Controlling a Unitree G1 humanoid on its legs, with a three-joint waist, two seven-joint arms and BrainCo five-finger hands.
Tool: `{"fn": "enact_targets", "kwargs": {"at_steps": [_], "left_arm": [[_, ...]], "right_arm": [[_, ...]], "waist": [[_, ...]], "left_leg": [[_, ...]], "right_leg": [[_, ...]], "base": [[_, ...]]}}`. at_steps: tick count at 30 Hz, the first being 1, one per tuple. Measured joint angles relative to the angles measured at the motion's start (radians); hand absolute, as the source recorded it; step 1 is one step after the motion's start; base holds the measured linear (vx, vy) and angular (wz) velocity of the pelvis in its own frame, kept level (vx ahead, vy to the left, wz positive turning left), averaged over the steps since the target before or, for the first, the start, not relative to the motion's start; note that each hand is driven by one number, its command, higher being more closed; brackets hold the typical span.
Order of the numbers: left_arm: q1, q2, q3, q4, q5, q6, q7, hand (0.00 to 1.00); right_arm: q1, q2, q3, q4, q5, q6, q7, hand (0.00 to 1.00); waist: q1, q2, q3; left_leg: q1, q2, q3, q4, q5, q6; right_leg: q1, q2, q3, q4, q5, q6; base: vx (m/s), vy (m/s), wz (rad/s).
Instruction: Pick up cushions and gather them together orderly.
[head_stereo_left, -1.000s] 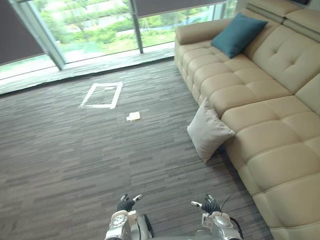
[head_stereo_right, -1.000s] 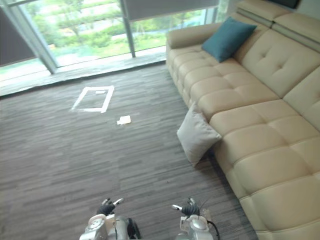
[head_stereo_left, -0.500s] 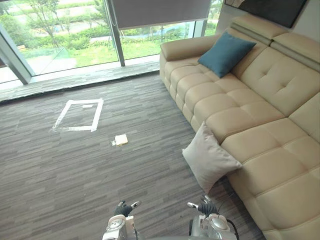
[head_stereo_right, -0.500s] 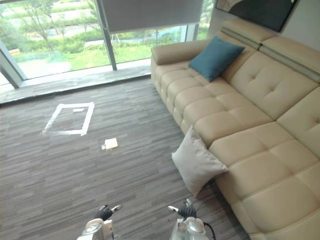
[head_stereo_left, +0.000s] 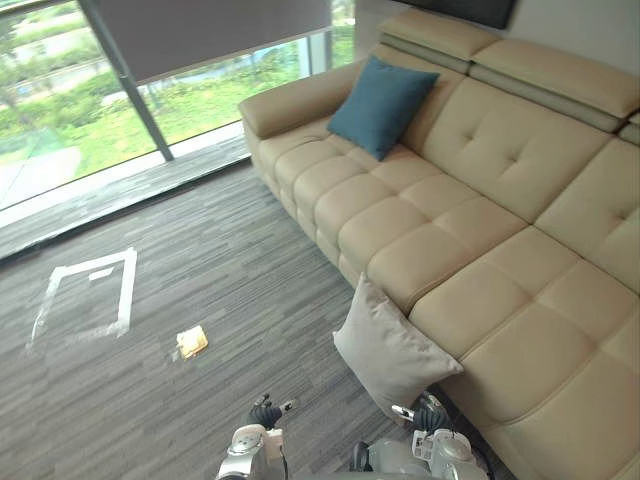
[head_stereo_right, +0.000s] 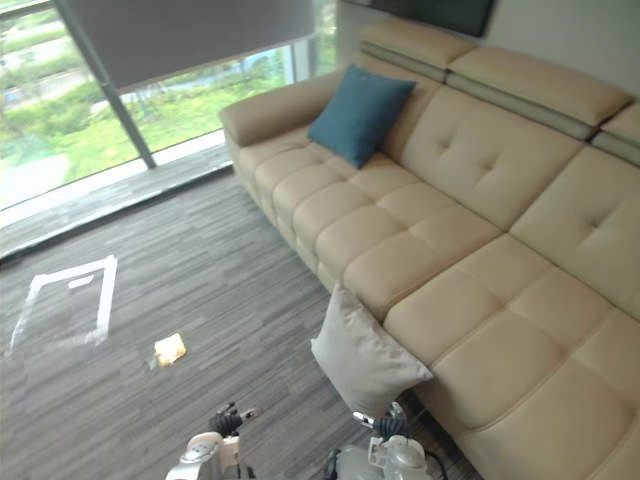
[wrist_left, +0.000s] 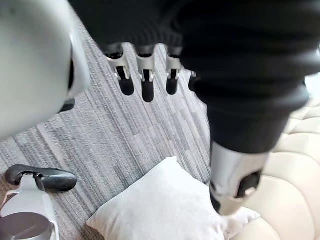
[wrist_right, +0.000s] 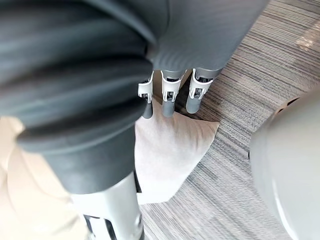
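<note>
Where the grey carpet (head_stereo_left: 210, 240), woven in short plank-like streaks, meets the tall window panes (head_stereo_left: 60, 120) on the left, a matt grey roller blind (head_stereo_left: 200, 30) hangs over the upper part of the glass. Nearer, pale tape (head_stereo_left: 85, 295) marks an open rectangle on the carpet. A small flat tan scrap (head_stereo_left: 191, 341) lies just beside its near right corner.

The left hand (head_stereo_left: 266, 412) hangs low over bare carpet. In its wrist view the silver, dark-tipped fingers (wrist_left: 145, 80) are straight and relaxed, the thumb is set apart from them, and nothing is in its grasp.

To its right stands a plump, square, pale grey cushion (head_stereo_left: 392, 350) of smooth cloth with pointed corners. It rests on the carpet, tipped up on its lower edge, and leans against the front of the sofa (head_stereo_left: 520, 250).

The right hand (head_stereo_left: 430, 414) is just beside that cushion's lower corner. Its fingers (wrist_right: 167, 95) are also straight and spread loosely, and they grip nothing.

The sofa is long and beige, with a leather-like skin stitched into puffy square pads. It has dimpled tufts on the backrest, a rolled arm at the far end and oblong headrests on top.

A square teal cushion (head_stereo_left: 382, 105) sits on the far seat by the arm, propped against the backrest and well apart from the grey one.
</note>
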Motion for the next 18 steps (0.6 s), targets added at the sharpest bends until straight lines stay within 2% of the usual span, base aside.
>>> {"fn": "enact_targets", "kwargs": {"at_steps": [1, 2, 3, 4, 6, 7, 9, 10, 11, 12, 14, 15, 16, 17, 18], "left_arm": [[-0.001, 0.0, 0.004, 0.002, 0.0, -0.001, -0.001, 0.0], [0.0, 0.0, 0.009, 0.009, 0.0, -0.005, 0.0, 0.0], [0.002, -0.001, 0.009, 0.021, 0.0, -0.01, -0.001, 0.0], [0.001, 0.0, 0.01, 0.024, 0.0, -0.01, -0.001, 0.0], [-0.003, 0.014, 0.026, 0.034, 0.0, -0.011, 0.006, 0.0], [-0.006, 0.013, 0.026, 0.038, 0.0, -0.011, 0.007, 0.0], [-0.021, 0.014, 0.022, 0.054, 0.0, -0.007, 0.008, 0.0], [-0.02, 0.013, 0.013, 0.056, 0.0, -0.006, 0.01, 0.0], [-0.02, 0.013, 0.013, 0.057, 0.0, -0.006, 0.011, 0.0], [-0.021, 0.014, 0.005, 0.059, -0.001, -0.006, 0.016, 0.0], [-0.02, 0.019, 0.004, 0.06, -0.001, -0.006, 0.022, 0.0], [-0.02, 0.02, 0.004, 0.062, -0.002, -0.006, 0.022, 0.0], [-0.021, 0.022, 0.003, 0.069, -0.002, -0.006, 0.022, 0.0], [-0.022, 0.023, -0.006, 0.07, -0.001, -0.006, 0.022, 0.0], [-0.02, 0.022, -0.016, 0.072, -0.001, -0.007, 0.02, 0.0]], "right_arm": [[0.0, 0.0, 0.0, 0.001, 0.0, 0.0, -0.001, 0.0], [0.003, -0.003, 0.001, 0.008, 0.0, 0.0, -0.006, 0.0], [0.013, -0.008, 0.007, 0.006, 0.0, -0.001, -0.007, 0.0], [0.013, -0.009, 0.01, 0.008, 0.0, -0.003, -0.007, 0.0], [0.021, 0.011, 0.019, 0.034, -0.002, -0.001, -0.005, 0.0], [0.02, 0.023, 0.019, 0.036, -0.002, -0.001, -0.005, 0.0], [0.02, 0.046, 0.019, 0.039, -0.002, -0.001, -0.004, 0.0], [0.014, 0.055, 0.018, 0.03, -0.002, -0.002, -0.004, 0.0], [0.011, 0.056, 0.02, 0.027, -0.002, -0.003, -0.004, 0.0], [-0.003, 0.056, 0.017, 0.026, -0.002, -0.005, -0.003, 0.0], [-0.009, 0.056, 0.017, 0.027, -0.004, -0.009, -0.004, 0.0], [-0.01, 0.056, 0.017, 0.027, -0.004, -0.01, -0.004, 0.0], [-0.013, 0.055, 0.012, 0.027, -0.004, -0.013, -0.004, 0.0], [-0.015, 0.056, 0.006, 0.028, -0.004, -0.013, -0.004, 0.0], [-0.013, 0.055, -0.002, 0.032, -0.003, -0.012, -0.004, 0.0]], "waist": [[0.001, 0.0, 0.0], [0.001, 0.003, -0.001], [0.001, 0.017, -0.009], [0.004, 0.019, -0.013], [0.012, -0.034, -0.048], [0.015, -0.044, -0.05], [0.02, -0.056, -0.047], [0.021, -0.05, -0.037], [0.022, -0.047, -0.032], [0.021, -0.038, -0.02], [0.021, -0.033, -0.017], [0.021, -0.033, -0.017], [0.018, -0.03, -0.016], [0.017, -0.032, -0.016], [0.016, -0.04, -0.018]], "left_leg": [[-0.001, -0.01, -0.022, -0.02, 0.002, -0.002], [-0.001, -0.039, -0.098, -0.095, 0.011, 0.003], [0.005, -0.037, -0.128, -0.155, 0.053, 0.012], [0.008, -0.032, -0.125, -0.147, 0.069, -0.026], [0.026, -0.055, -0.001, -0.151, 0.034, -0.006], [0.031, -0.059, 0.025, -0.159, 0.032, -0.003], [0.075, -0.063, 0.109, -0.197, 0.027, 0.008], [0.114, -0.061, 0.158, -0.22, 0.021, 0.019], [0.131, -0.06, 0.173, -0.23, 0.018, 0.023], [0.184, -0.061, 0.213, -0.265, 0.015, 0.028], [0.247, -0.065, 0.266, -0.318, 0.015, 0.028], [0.254, -0.065, 0.273, -0.327, 0.015, 0.028], [0.27, -0.065, 0.292, -0.35, 0.017, 0.024], [0.27, -0.071, 0.301, -0.365, 0.021, 0.016], [0.27, -0.084, 0.303, -0.376, 0.025, 0.005]], "right_leg": [[-0.001, 0.001, 0.017, 0.004, -0.003, 0.005], [-0.003, 0.01, 0.087, 0.015, -0.018, 0.031], [-0.01, 0.031, 0.141, 0.04, -0.041, 0.057], [-0.014, 0.035, 0.157, 0.051, -0.049, 0.066], [-0.037, -0.007, 0.243, 0.05, -0.053, 0.113], [-0.042, -0.014, 0.256, 0.041, -0.042, 0.128], [-0.081, -0.026, 0.252, 0.064, 0.006, 0.173], [-0.115, -0.03, 0.222, 0.134, 0.032, 0.201], [-0.128, -0.033, 0.204, 0.162, 0.041, 0.209], [-0.18, -0.06, 0.102, 0.249, 0.055, 0.204], [-0.207, -0.118, -0.073, 0.277, 0.028, 0.159], [-0.211, -0.124, -0.096, 0.27, 0.025, 0.154], [-0.217, -0.136, -0.161, 0.206, 0.022, 0.142], [-0.218, -0.137, -0.187, 0.115, 0.046, 0.12], [-0.208, -0.14, -0.188, 0.05, 0.071, 0.06]], "base": [[0.32, 0.352, -1.73], [0.27, 0.351, -1.54], [0.27, 0.351, -1.51], [0.28, 0.363, -1.36], [0.29, 0.388, -1.15], [0.2, 0.27, -0.86], [0.17, 0.263, -1.08], [0.13, 0.201, -1.06], [0.11, 0.151, -0.96], [0.11, 0.119, -0.75], [0.12, 0.091, -0.71], [0.15, -0.018, -0.56], [0.19, -0.085, -0.38], [0.21, -0.123, -0.33], [0.21, -0.166, -0.19]]}}
